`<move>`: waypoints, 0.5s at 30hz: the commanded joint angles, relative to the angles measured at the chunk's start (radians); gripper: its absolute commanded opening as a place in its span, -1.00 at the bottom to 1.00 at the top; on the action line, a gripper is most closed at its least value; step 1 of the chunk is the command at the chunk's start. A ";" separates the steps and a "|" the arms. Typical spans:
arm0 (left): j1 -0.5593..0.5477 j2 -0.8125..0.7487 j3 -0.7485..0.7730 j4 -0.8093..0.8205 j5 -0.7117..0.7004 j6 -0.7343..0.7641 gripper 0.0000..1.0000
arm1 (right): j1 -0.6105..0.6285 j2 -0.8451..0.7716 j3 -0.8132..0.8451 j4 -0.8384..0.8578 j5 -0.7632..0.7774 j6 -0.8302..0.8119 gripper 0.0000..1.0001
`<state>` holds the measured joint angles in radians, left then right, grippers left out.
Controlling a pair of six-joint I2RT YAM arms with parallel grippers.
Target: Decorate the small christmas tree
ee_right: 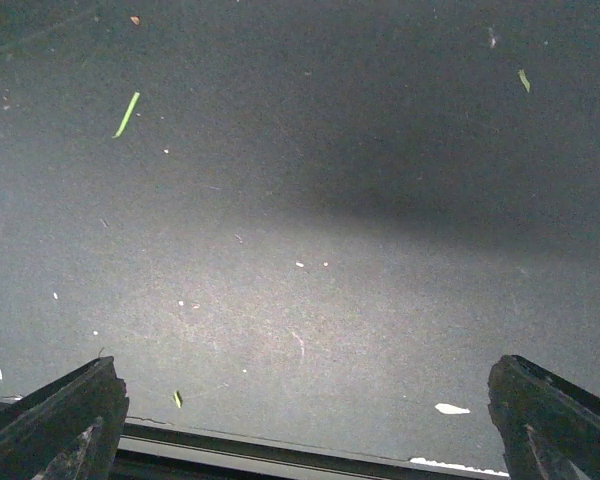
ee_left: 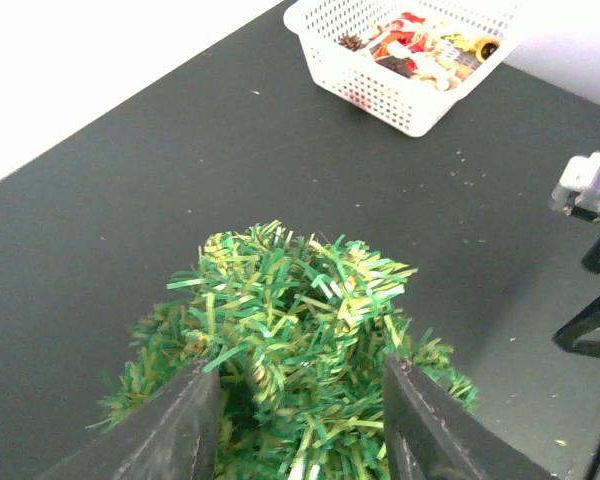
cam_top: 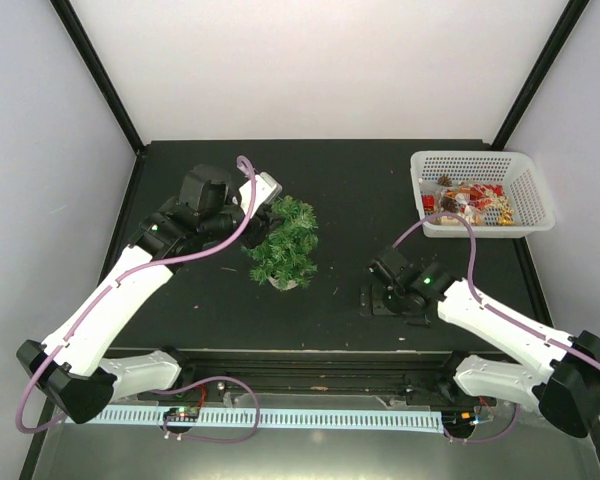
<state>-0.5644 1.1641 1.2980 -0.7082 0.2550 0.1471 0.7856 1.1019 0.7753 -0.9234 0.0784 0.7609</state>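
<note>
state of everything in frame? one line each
small christmas tree: standing on its base, no ornaments visible on it
left gripper: part open, fingers either side of the tree's foliage
right gripper: wide open, empty, over bare table
white basket: upright, far right corner
ornaments: all in the basket

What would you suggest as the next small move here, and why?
Probably swing the right gripper toward the white basket: its jaws stand wide and empty above the table, the ornaments lie in the basket, and no ornament shows on the small christmas tree.
</note>
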 commanded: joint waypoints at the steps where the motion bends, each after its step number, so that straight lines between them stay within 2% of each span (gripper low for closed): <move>1: -0.005 -0.006 0.036 0.020 -0.062 0.005 0.07 | 0.008 -0.009 0.042 -0.002 0.029 -0.006 0.98; 7: -0.002 0.009 0.094 -0.004 -0.135 0.024 0.94 | 0.008 -0.013 0.104 -0.042 0.103 -0.021 0.99; 10: 0.004 0.024 0.141 -0.030 -0.163 0.041 0.98 | 0.006 -0.010 0.147 -0.072 0.155 -0.028 0.99; 15: 0.014 0.060 0.224 -0.103 -0.265 0.109 0.98 | -0.008 -0.041 0.249 -0.167 0.325 -0.014 1.00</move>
<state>-0.5617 1.1950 1.4322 -0.7349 0.0967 0.1909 0.7849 1.0992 0.9417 -1.0069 0.2348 0.7448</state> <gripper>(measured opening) 0.990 0.998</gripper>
